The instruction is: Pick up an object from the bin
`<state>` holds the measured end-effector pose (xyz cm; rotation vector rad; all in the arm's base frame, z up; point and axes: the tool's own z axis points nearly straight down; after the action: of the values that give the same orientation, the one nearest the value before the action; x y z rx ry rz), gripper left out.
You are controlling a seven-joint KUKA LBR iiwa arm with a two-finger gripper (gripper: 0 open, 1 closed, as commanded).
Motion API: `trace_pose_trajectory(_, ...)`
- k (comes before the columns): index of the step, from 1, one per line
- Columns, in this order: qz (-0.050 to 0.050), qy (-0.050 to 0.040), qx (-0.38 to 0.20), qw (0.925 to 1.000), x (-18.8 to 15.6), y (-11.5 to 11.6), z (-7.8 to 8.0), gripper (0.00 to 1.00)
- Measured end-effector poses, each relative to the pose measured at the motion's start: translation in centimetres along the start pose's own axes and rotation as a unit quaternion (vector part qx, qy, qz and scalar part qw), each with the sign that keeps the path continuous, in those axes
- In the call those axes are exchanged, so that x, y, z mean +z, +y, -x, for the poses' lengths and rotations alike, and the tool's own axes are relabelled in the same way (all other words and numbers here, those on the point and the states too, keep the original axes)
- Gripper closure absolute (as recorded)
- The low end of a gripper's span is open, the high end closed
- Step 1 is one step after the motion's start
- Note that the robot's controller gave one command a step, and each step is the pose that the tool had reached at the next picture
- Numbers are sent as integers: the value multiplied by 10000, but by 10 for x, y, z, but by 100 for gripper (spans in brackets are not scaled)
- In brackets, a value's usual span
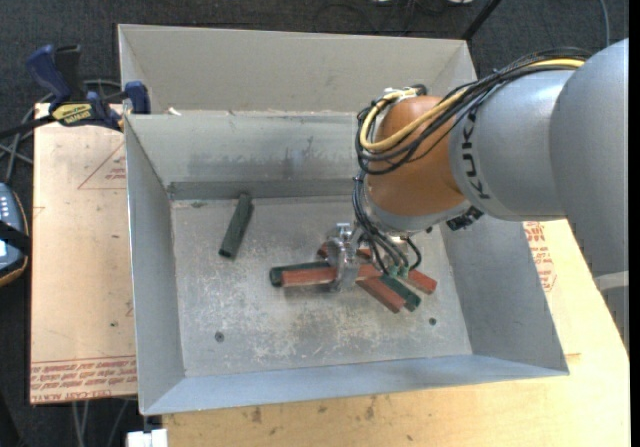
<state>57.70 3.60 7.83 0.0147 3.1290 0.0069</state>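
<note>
Grey bin (150, 255): one dark stick (235, 226) apart

Diffuse overhead light was recorded; the bin (150, 265) walls were evenly lit. Faint shadow was observed beneath the arm (520, 155); a soft highlight was noted on its grey casing.

Red-brown stick (308, 278), flat on bin floor (250, 330), beside crossed red and green sticks (395, 293)

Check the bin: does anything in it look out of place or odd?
One dark green stick lies alone and slanted at the back-left of the bin floor, apart from the small heap of red-brown and green sticks beneath the gripper. Nothing looks spilled or broken.
</note>
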Motion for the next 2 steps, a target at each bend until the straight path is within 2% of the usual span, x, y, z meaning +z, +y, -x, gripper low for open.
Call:
trace_pose_trajectory(1,-13,78,-2,10000,-17,0,-3,100)
trace_pose_trajectory(2,-15,66,1,10000,-39,0,-2,100)
